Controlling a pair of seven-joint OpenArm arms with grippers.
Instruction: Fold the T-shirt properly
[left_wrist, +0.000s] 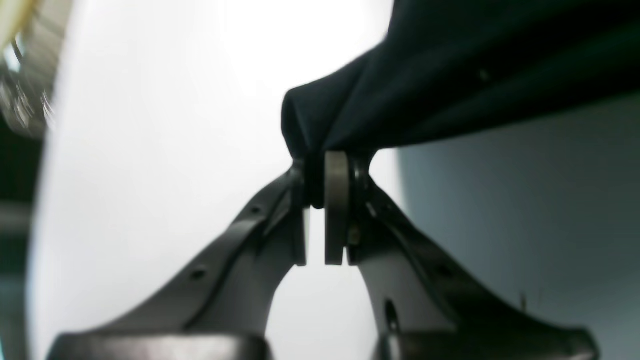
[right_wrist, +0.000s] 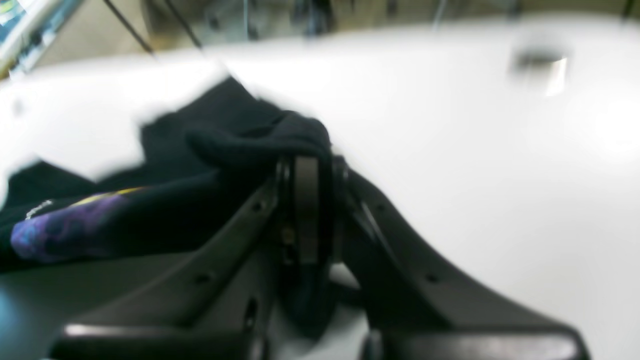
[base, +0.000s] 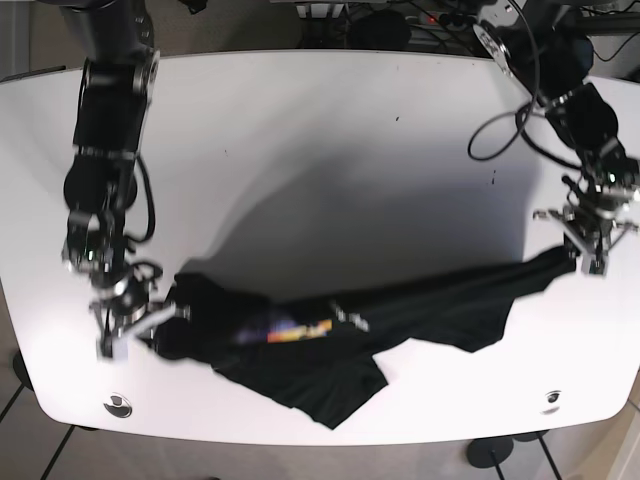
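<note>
1. The black T-shirt is hanging stretched across the near half of the white tabletop, pulled into a long band between the two arms, with a loose flap sagging onto the surface near the middle.

2. The left end effector is pinching a bunched corner of the fabric between its pads; the jaws are standing nearly closed, with only a thin sliver of light below the cloth. In the base view it is sitting at the right end of the band.

3. The right end effector is clamping a thick wad of the shirt at the left end of the band, jaws drawn narrow around it. The wrist picture is blurred, so how deep the cloth sits is hard to tell.

4. The printed graphic is showing left of centre, partly rolled into the folds.

5. Likely troubles from here, as I judge them:
   - The left grip is holding only a small nub, so further tension could be pulling it free.
   - The garment is twisting rather than lying flat, so lowering it now would be trapping wrinkles and the hanging flap underneath.
   - Uneven pulling could be dragging the shirt toward the near edge of the tabletop.
</note>
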